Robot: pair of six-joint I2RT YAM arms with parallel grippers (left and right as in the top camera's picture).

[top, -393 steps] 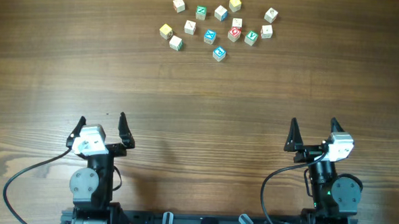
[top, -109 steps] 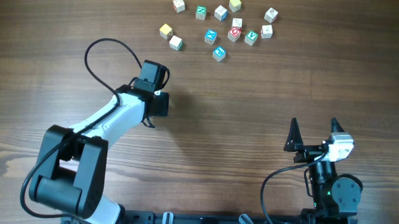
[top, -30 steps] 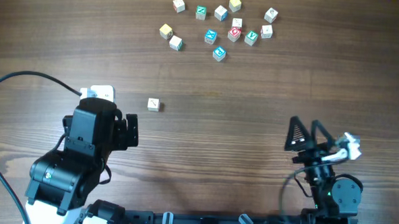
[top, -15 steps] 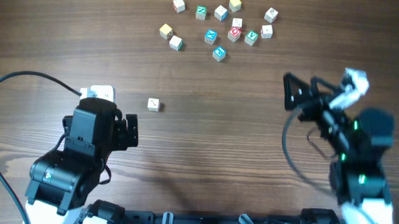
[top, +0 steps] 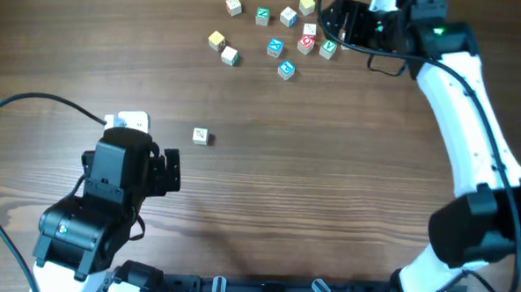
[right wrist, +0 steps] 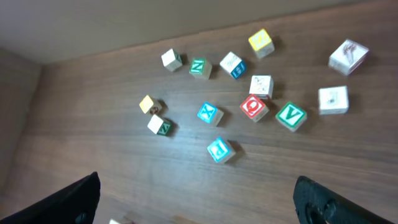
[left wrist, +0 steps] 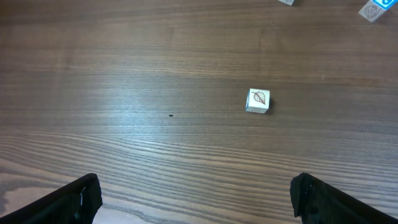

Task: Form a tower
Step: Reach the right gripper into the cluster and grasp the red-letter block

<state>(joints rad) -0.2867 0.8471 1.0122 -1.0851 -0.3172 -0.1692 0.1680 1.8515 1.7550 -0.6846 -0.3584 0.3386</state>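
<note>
left pincer [left wrist: 196, 193], jaws spread wide and pinching nothing, hangs high over the bench [top: 330, 167], off to the left of the leaf-marked cube [left wrist: 258, 101] and on its robot side. no tower stands yet. that leaf-marked cube sits alone on bare wood and looks like the intended base. beyond it and to its right lies the cluster of letter cubes [right wrist: 261, 86], well apart from it. right pincer [right wrist: 196, 190] hovers above the cluster's right part, jaws also spread wide and empty.

the step in hand is probably picking a second cube. the easiest choice seems the blue-marked cube [right wrist: 219, 149] on the cluster's edge facing the leaf-marked cube, since it has free wood on every side. come straight down, square the jaws to two flat faces, then close.

the red o cube [right wrist: 253, 107] and green v cube [right wrist: 290, 115] sit just beside each other, so a finger dropped there could nudge a neighbour. for the carry, the left arm parked near the leaf-marked cube may crowd the approach.
</note>
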